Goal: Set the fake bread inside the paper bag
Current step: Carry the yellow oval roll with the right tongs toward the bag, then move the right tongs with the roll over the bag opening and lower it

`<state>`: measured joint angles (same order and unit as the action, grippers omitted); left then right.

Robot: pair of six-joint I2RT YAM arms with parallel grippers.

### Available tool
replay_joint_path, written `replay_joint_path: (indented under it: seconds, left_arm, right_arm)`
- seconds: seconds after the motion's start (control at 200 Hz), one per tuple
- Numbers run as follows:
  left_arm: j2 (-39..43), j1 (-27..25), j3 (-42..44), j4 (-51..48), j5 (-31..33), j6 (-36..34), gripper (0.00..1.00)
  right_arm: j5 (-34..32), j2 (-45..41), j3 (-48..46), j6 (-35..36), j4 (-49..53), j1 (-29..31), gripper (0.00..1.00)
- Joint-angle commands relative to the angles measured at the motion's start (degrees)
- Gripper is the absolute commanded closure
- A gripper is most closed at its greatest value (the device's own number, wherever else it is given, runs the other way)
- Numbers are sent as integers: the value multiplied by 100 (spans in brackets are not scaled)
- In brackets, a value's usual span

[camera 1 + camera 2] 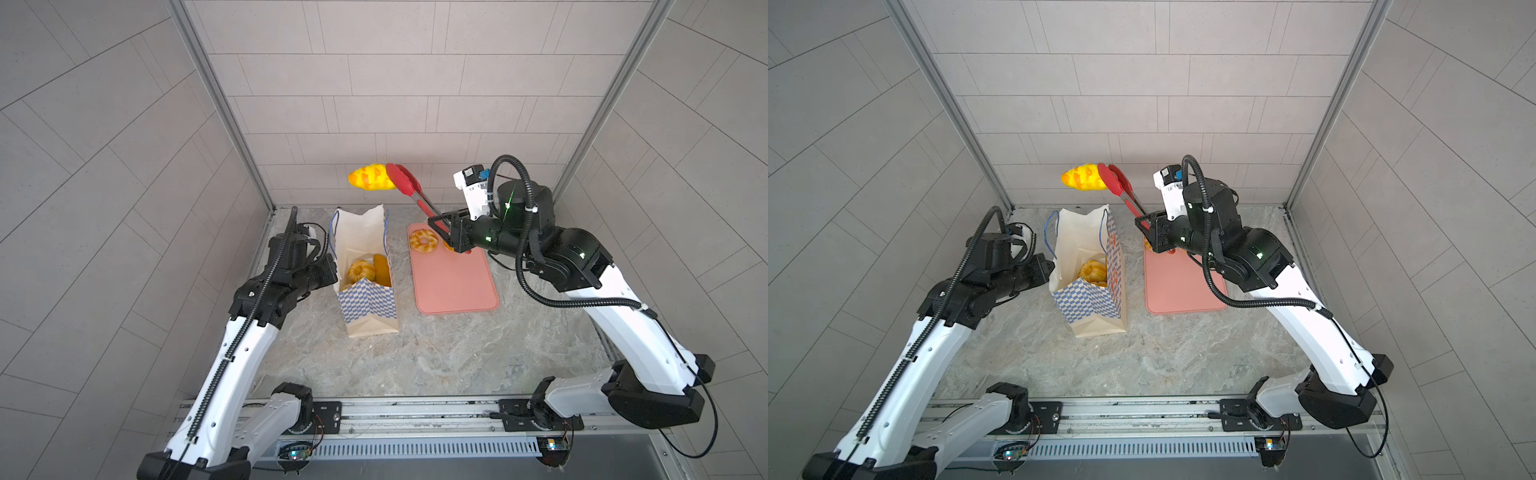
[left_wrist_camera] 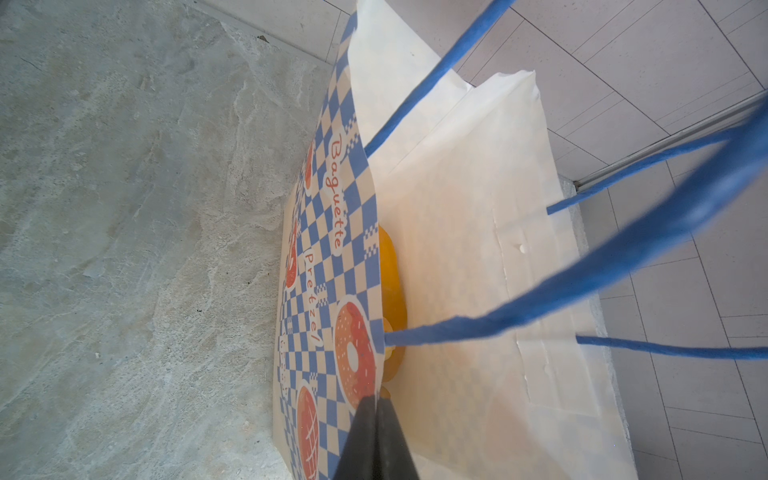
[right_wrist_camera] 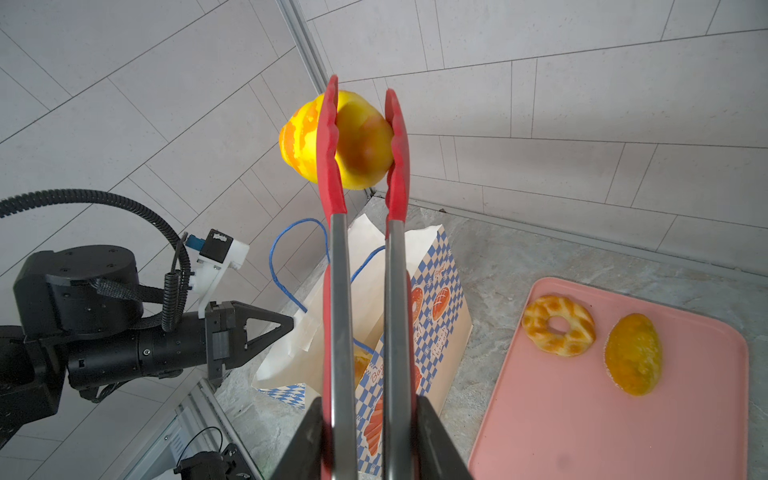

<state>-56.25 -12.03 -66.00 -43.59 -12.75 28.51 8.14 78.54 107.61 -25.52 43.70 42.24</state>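
Right wrist view: the red-tipped tongs (image 3: 338, 291) are seen clenched in the right tool (image 3: 365, 440). A striped roll (image 3: 357, 141) of the fake bread is pinched between their red tips in the upper centre of the frame, lifted clear of the desk (image 3: 519, 257). Lower centre, the paper bag (image 3: 440, 291) is stood upright and open, its rim gripped by the left tool (image 3: 286, 322). At the right, a ring doughnut (image 3: 536, 320) and an oval bun (image 3: 633, 353) are seen lying apart on the pink tray (image 3: 582, 415).

In both top views the striped roll (image 1: 370, 178) (image 1: 1081, 176) is shown against the back wall (image 1: 395, 104), above the paper bag (image 1: 365, 303) (image 1: 1092, 299) in the frame. The pink tray (image 1: 453, 282) is set just right of the bag. In a top view a round bun (image 1: 361, 270) and a longer piece (image 1: 381, 270) are made out inside the bag.

Left wrist view: the bag's rim is seen nipped between the closed black fingers (image 2: 359, 449) at lower centre.
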Motion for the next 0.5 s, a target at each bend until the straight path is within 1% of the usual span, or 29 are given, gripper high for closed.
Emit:
replay_joint_path:
  seconds: [0.0, 0.245, 0.495]
  left_arm:
    - [31, -3, -89, -71, 49, -39, 93]
    - [37, -2, -72, -77, 52, -39, 93]
    - [64, -3, -54, -79, 54, -39, 93]
  right_arm:
    - [-446, -23, 291, 218, -45, 151, 68]
    - [-978, 130, 437, 465, 245, 498, 68]
    - [-1333, 230, 447, 663, 440, 754, 68]
